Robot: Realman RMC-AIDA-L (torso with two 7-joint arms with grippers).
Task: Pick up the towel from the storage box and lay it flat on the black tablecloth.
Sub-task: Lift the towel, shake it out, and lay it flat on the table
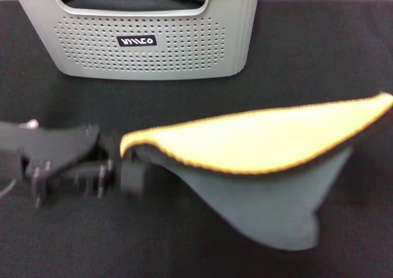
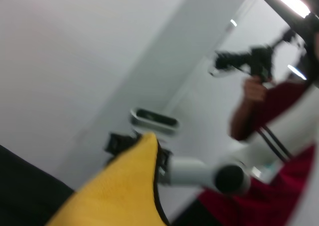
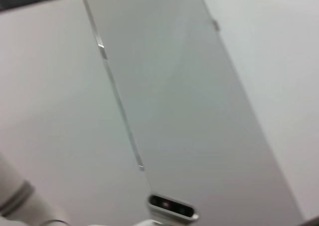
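- Near of the storage box (image 1: 147, 42), above the black tablecloth (image 1: 55, 241): the towel (image 1: 264, 149), long axis left to right, yellow face up.
- Left gripper (image 1: 126, 152): clamped on the towel's left end; right gripper holds the other end.
- Right corner runs out of head view; right gripper unseen.
- Left wrist view alone shows a second arm beyond the yellow edge.

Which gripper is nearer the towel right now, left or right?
Neither, both hold it. The left gripper is at the towel's left corner, lifting that end off the black tablecloth. The right gripper is not in the head view, but it holds the towel's other end.
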